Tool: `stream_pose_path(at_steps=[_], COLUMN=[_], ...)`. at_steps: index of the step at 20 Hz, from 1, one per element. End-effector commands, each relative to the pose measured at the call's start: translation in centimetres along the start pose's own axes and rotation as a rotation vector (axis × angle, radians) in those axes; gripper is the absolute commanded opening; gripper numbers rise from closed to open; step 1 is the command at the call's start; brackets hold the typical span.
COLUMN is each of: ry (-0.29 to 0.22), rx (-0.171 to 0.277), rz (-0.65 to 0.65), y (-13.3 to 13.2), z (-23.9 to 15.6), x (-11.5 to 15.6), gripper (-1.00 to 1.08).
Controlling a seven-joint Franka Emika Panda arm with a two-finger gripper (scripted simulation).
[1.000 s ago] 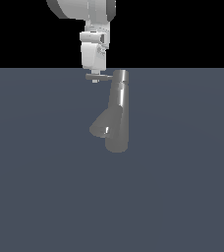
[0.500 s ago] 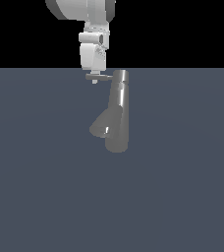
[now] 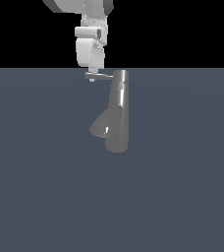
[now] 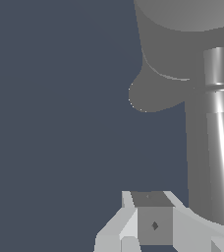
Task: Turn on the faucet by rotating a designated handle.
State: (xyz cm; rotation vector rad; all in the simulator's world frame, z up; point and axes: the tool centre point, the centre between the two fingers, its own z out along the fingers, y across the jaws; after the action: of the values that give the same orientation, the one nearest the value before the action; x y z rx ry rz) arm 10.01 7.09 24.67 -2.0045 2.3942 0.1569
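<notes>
The shiny grey faucet (image 3: 120, 110) stands as a tall column, with its short thick spout (image 3: 101, 126) angling down toward the exterior view's left. The thin handle (image 3: 103, 76) sticks out from the column's top toward the exterior view's left. My white gripper (image 3: 91, 78) comes down from above and sits at the handle's free end, its fingers together and touching or nearly touching the rod. In the wrist view the handle (image 4: 217, 147) runs as a bright bar beside my fingertips (image 4: 154, 225), with the column top (image 4: 187, 34) and the spout (image 4: 151, 93) beyond.
The faucet stands on a flat dark blue-grey floor (image 3: 45, 187) that fills the lower part of the exterior view. Nothing else shows.
</notes>
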Motion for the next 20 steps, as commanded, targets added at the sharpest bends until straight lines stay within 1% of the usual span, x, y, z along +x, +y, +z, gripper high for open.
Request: stream_pose_path(at_steps=[1, 18, 19, 20], ry=[0.0, 0.0, 0.0, -0.001], rx=[-0.001, -0.001, -0.001, 0.021], rz=[0.0, 0.0, 0.0, 0.019], y=[0.8, 5.3, 5.3, 4.3], z=[-0.4, -2.3, -2.3, -3.0], x=[0.0, -0.4, -0.4, 0.8], gripper=[-1.0, -1.0, -1.0, -1.0])
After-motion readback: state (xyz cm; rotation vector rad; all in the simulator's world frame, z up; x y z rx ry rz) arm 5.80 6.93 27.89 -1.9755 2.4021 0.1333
